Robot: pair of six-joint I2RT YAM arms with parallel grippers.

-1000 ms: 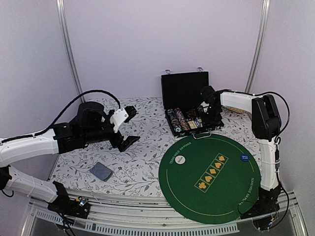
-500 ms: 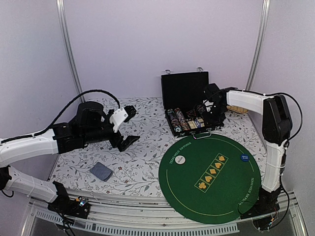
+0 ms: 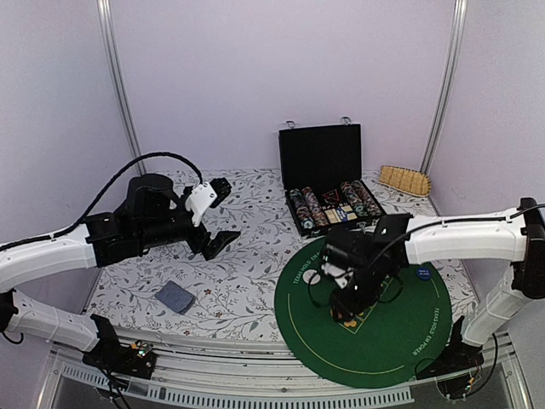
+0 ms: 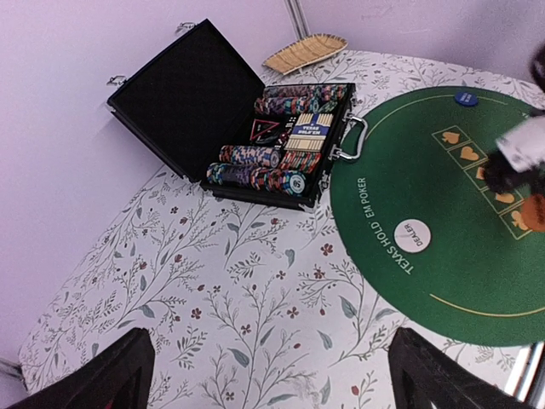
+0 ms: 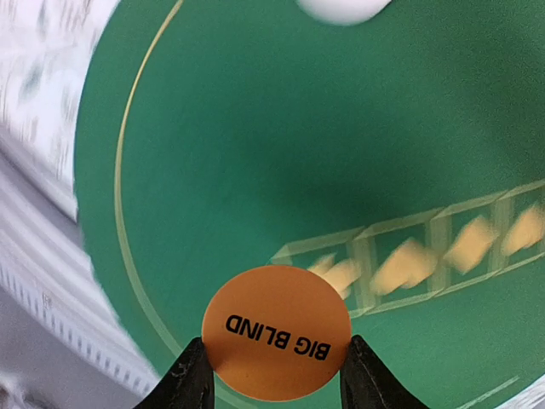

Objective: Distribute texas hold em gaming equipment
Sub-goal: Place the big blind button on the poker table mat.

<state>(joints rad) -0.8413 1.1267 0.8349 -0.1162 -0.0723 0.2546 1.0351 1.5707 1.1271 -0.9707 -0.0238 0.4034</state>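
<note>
The right gripper (image 5: 274, 375) stands partly closed, its two fingers pinching the orange disc (image 5: 277, 331) marked BIG BLIND by opposite edges, face toward the camera. Below it lies the green mat (image 5: 255, 153), with the near end of its row of gold suit boxes right under the disc.

The grip is on the rim alone, so the disc may well pivot or slip out. Let go from above the felt, it could roll off its spot or land on the printed boxes.

The right wrist view alone gives the lettering and the pinch. The top view hides the disc under the gripper but places it between the white dealer disc (image 4: 413, 235) and the blue disc (image 4: 466, 98). It also shows the left gripper (image 3: 218, 215) spread wide and empty above the flowered cloth (image 3: 247, 281). The left wrist view adds the chips (image 4: 255, 158) racked in the open case (image 4: 196, 102).
</note>
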